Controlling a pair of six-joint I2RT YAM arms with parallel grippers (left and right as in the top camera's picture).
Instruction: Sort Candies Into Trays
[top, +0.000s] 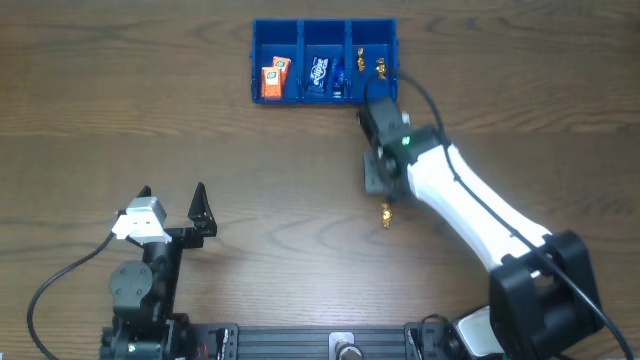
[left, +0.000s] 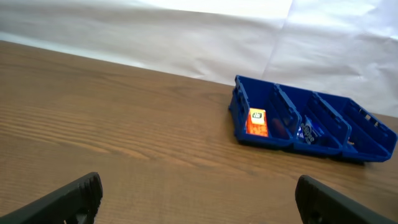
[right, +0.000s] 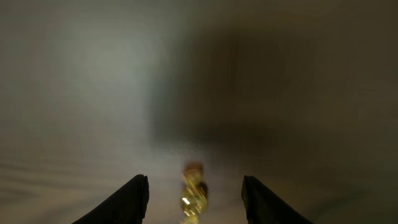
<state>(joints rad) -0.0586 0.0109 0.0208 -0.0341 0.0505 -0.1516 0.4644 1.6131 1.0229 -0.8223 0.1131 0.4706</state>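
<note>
A blue tray (top: 254, 62) with three compartments stands at the far middle of the wooden table. Its left bin holds orange candy packs (top: 273, 80), the middle one blue wrappers (top: 320, 72), the right one gold candies (top: 370, 66). One gold-wrapped candy (top: 387, 215) lies loose on the table in front of the tray. My right gripper (top: 384, 192) is low and open just beyond it, on the tray's side, and the candy (right: 194, 191) is not yet between the two fingers. My left gripper (top: 172, 198) stands open and empty near the front left, facing the tray (left: 239, 118).
The right arm's white link (top: 470, 215) slants from the front right corner toward the tray. A pale wall or sheet (left: 186, 31) rises behind the table's far edge. Bare wood spreads across the left half.
</note>
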